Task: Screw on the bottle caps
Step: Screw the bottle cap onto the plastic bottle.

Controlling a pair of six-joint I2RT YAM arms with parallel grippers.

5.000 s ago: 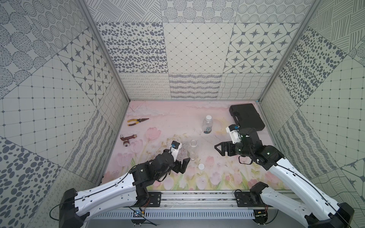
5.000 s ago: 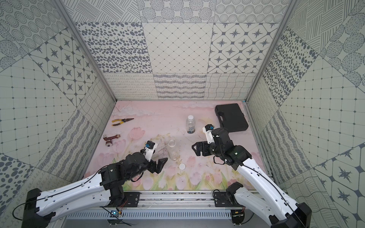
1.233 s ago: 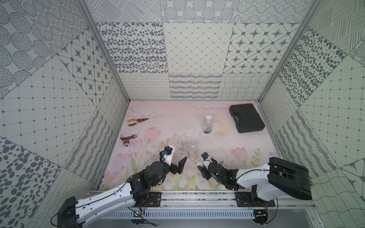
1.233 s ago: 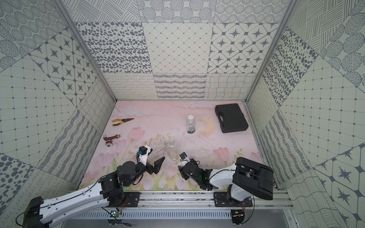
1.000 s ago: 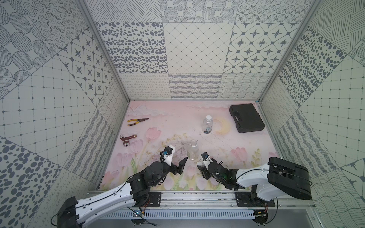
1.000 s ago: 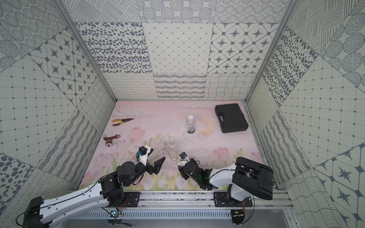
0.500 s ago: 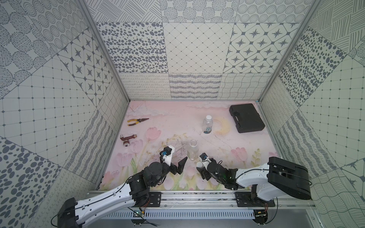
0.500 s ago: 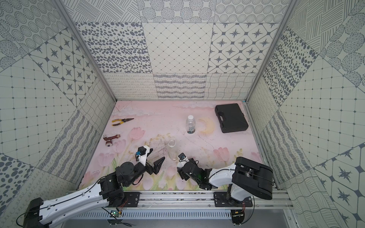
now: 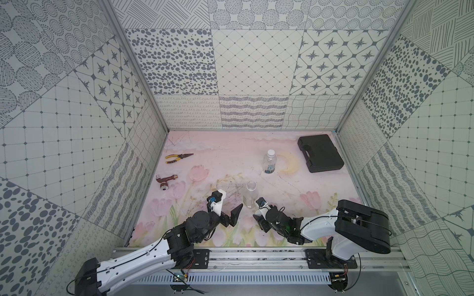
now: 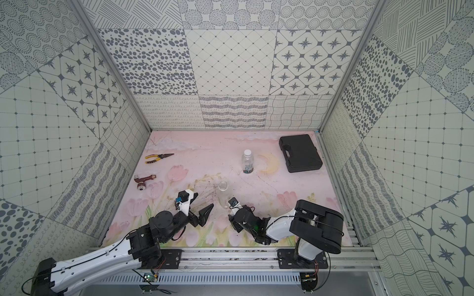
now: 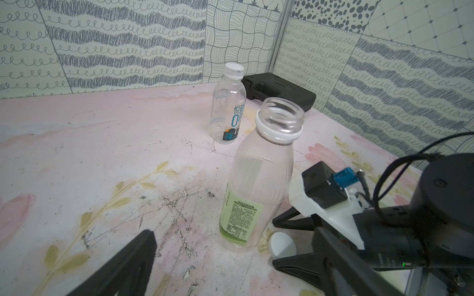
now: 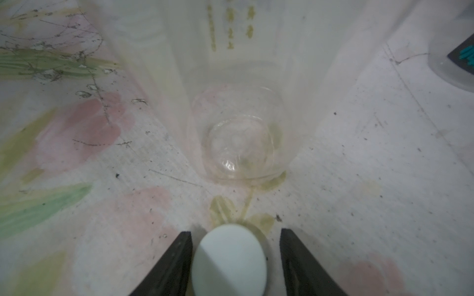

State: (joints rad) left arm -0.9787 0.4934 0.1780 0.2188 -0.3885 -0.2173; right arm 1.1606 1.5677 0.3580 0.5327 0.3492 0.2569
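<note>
Enclosure: back wall [image 9: 251,77] + both side walls papered in grey-on-cream patchwork (dots, stars, lattice, squiggles, waves). Alu posts in the corners. Alu rail [image 9: 256,256] runs along the front edge and carries both arm bases.

Desk [image 9: 218,159]: pink printed mat w/ tulips, green leaves, yellow crescent moon. Surface scuffed, w/ dark scratches + specks thickest around centre. Plain in left wrist view.

Task items:
- short bottle [image 9: 269,162], blue-white label, upright, back-centre, beside the moon print. Fitted cap [image 11: 234,69] sits on its neck.
- tall bottle [image 9: 250,194], green label, upright, neck open, centre-front, between the two grippers in both top views.
- loose cap [image 12: 229,258], white, flat on desk just beside the tall bottle's base, on the rail side.

Right gripper [image 12: 236,232]: low at the desk, jaws narrow, one on either side of the loose cap. Right wrist view: one jaw about touching, sliver of gap at the other, so not clamped.

Left gripper [image 9: 228,206]: jaws wide, nothing between them, near the tall bottle but apart from it.

Other: black case [image 9: 320,153] in back-right corner. Yellow-handled pliers [image 9: 178,157] back-left. Brown metal fitting [image 9: 165,180] (type n/k) nearer, by left wall. All well apart from the tall bottle.
</note>
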